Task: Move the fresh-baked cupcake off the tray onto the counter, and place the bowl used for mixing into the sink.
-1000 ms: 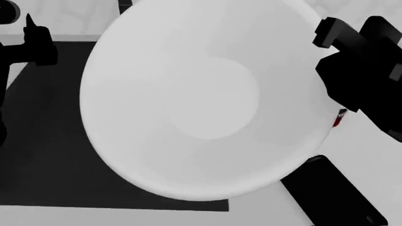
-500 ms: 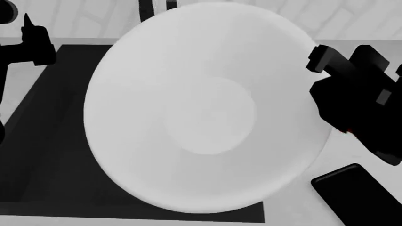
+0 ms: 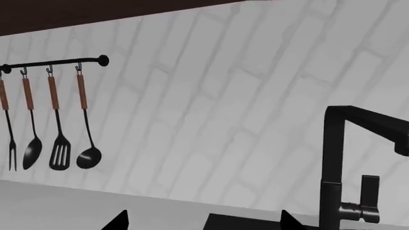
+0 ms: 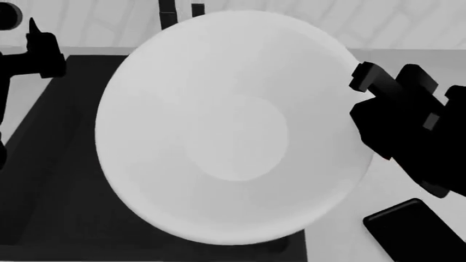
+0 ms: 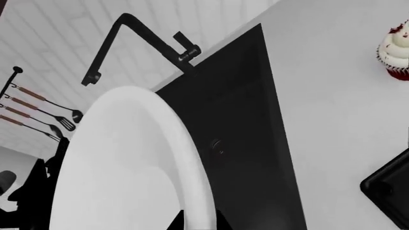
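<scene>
One held bowl (image 4: 233, 125), one sink (image 4: 58, 180), one cupcake (image 5: 396, 50)

My wrist camera faces a white brick wall (image 3: 223, 96). A black faucet (image 3: 335, 167) rises there, its side lever (image 3: 369, 201) beside it; well away from the faucet, four wooden-handled utensils (image 3: 48, 124) hang from a black rail (image 3: 54, 63).

The bowl (image 4: 233, 128) hangs above the sink (image 4: 54, 180), covering most of it in the head view. The right tool (image 4: 368, 82) is at the bowl's right rim. The faucet (image 5: 137, 40) rises behind the sink. On the counter (image 5: 332, 105) right of the sink stand the cupcake (image 5: 396, 50) and, nearer the front, the tray (image 4: 415, 232), apart from each other.
</scene>
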